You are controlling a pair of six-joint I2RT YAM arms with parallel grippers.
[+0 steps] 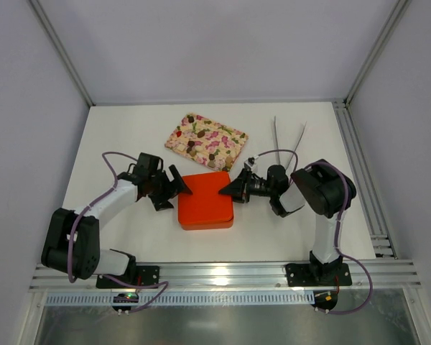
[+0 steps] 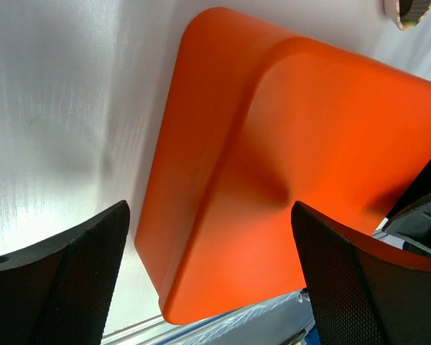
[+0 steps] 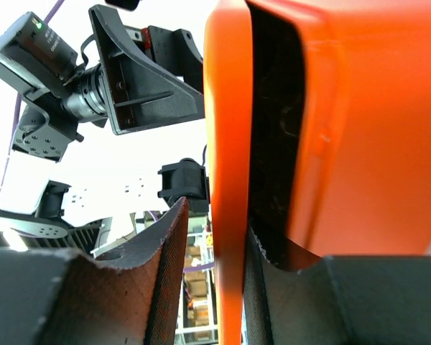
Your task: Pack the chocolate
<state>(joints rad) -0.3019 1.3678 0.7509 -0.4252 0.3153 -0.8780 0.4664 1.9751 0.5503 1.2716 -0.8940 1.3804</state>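
Chocolate (image 1: 192, 149) is being judged light and brittle, best pinched gently by its sides. The left gripper (image 1: 175, 195) is being held wide apart, the right gripper (image 1: 224, 192) slightly apart astride the orange box (image 1: 205, 207) rim.

Top external: high, above and behind the arm bases, tilted down over the whole worktop (image 1: 129, 136). The orange box (image 1: 205, 200) sits near centre and small in frame.

Left wrist: close in, left of the orange box, looking down across its lid. The left arm's fingers (image 2: 65, 280) sit in the bottom corners.

Right wrist: very close, right of the orange box, low and about level with its rim, facing left. The right arm's fingers (image 3: 140, 280) sit at the bottom, one each side of the rim.

All three views share the orange box. The right wrist view also catches the left arm's wrist camera (image 3: 47, 54) beyond the box; the top view has that arm left of the box.
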